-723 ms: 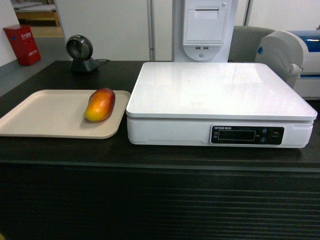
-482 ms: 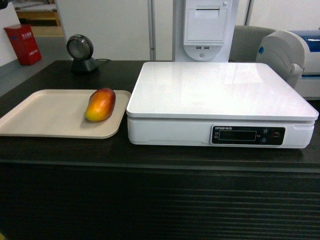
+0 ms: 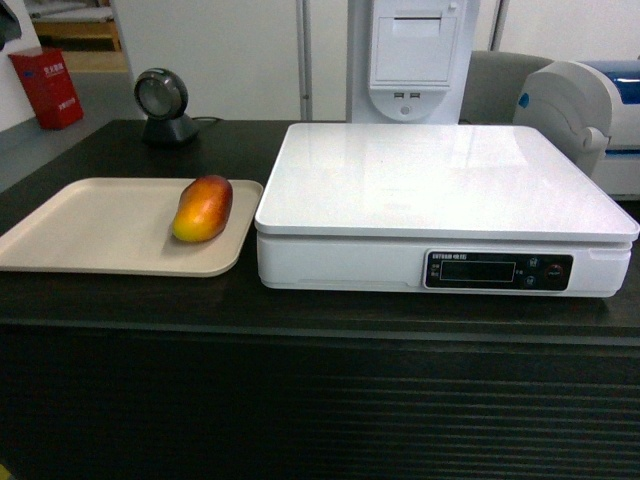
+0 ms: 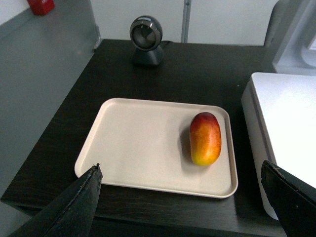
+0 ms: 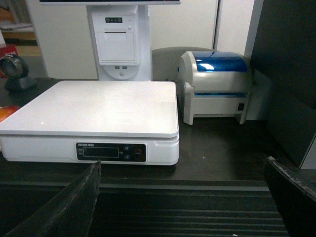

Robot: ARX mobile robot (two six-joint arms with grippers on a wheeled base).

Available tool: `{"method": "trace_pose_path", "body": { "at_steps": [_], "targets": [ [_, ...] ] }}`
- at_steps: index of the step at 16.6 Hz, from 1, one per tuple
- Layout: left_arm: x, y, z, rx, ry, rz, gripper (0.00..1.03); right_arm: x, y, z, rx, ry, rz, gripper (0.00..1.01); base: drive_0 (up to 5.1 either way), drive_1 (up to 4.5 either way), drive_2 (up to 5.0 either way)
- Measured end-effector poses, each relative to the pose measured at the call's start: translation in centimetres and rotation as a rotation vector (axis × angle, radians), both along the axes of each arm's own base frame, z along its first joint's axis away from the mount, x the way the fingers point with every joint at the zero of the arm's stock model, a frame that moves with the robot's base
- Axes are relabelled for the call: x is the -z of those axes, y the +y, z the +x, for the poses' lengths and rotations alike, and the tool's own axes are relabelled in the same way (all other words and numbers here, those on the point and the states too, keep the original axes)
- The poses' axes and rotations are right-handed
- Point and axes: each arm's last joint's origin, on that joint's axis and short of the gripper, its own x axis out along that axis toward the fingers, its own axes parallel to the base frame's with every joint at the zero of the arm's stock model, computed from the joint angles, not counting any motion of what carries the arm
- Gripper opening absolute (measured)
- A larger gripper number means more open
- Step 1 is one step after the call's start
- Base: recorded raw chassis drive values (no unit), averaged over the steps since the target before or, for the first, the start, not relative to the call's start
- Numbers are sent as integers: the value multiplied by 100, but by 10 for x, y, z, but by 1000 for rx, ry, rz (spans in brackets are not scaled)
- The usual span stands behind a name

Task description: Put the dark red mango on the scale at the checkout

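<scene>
The dark red mango (image 3: 203,208) (image 4: 205,138) lies on its side at the right end of a beige tray, just left of the white scale (image 3: 440,185) (image 4: 291,118) (image 5: 98,106). Both rest on the dark checkout counter (image 3: 300,310) (image 4: 197,74) (image 5: 222,148). My left gripper (image 4: 181,168) is open, hovering above the tray's near edge with the mango ahead and slightly right of it, nothing between its fingers. My right gripper (image 5: 182,164) is open and empty in front of the counter's ribbed panel, right of the scale's display. Only an edge of my left gripper shows in the head view, at the top left corner.
The beige tray (image 3: 90,225) (image 4: 143,143) fills the counter's left part. A round barcode scanner (image 3: 163,105) (image 4: 146,39) stands behind it. A white receipt unit (image 3: 412,55) (image 5: 121,44) rises behind the scale. A label printer (image 3: 590,110) (image 5: 217,84) sits at the right.
The head view has drifted slightly, so everything sits a few pixels further right. The mango stays put on the tray.
</scene>
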Motion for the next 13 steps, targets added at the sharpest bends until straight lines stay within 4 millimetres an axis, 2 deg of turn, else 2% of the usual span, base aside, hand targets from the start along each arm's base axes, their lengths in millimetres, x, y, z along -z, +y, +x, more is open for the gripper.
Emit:
{"method": "trace_pose_path", "body": {
  "at_steps": [3, 5, 8, 13],
  "targets": [
    [4, 7, 18, 11, 27, -21, 98, 0, 0, 0, 0, 0, 0, 98, 0, 0, 0],
    [5, 14, 46, 34, 48, -43, 98, 0, 0, 0, 0, 0, 0, 98, 0, 0, 0],
    [21, 22, 95, 44, 127, -74, 98, 0, 0, 0, 0, 0, 0, 98, 0, 0, 0],
    [57, 7, 177, 90, 255, -102, 98, 0, 0, 0, 0, 0, 0, 98, 0, 0, 0]
  ]
}}
